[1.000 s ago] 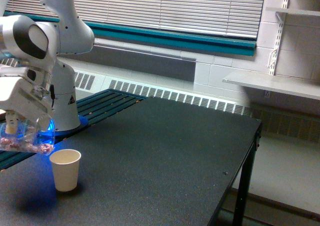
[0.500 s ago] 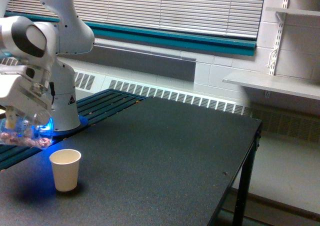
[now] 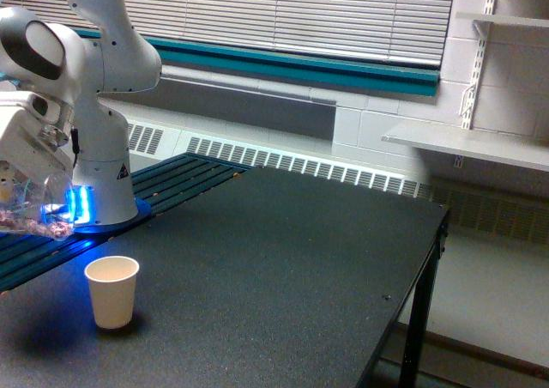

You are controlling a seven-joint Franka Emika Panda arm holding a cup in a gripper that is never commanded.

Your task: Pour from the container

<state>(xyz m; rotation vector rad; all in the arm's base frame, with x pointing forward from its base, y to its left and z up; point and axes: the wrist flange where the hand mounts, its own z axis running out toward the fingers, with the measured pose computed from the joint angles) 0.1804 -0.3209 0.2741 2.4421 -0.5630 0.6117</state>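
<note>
The container (image 3: 33,209), a clear plastic cup with pinkish-brown pieces inside, hangs tilted at the exterior view's left edge. My gripper (image 3: 26,178) is shut on it, and a blue light glows beside it. A cream-white paper cup (image 3: 111,291) stands upright on the dark table (image 3: 283,268), below the container and to its right. The container's mouth is up and left of the paper cup's rim, not over it. Part of the container is cut off by the frame's edge.
The arm's white base (image 3: 107,173) stands behind the paper cup on a slatted dark bench (image 3: 184,175). The table's edge runs along the exterior view's right, with a wall shelf (image 3: 467,143) beyond it.
The gripper and container have risen and drawn back toward the exterior view's left, away from the paper cup. The paper cup has not moved.
</note>
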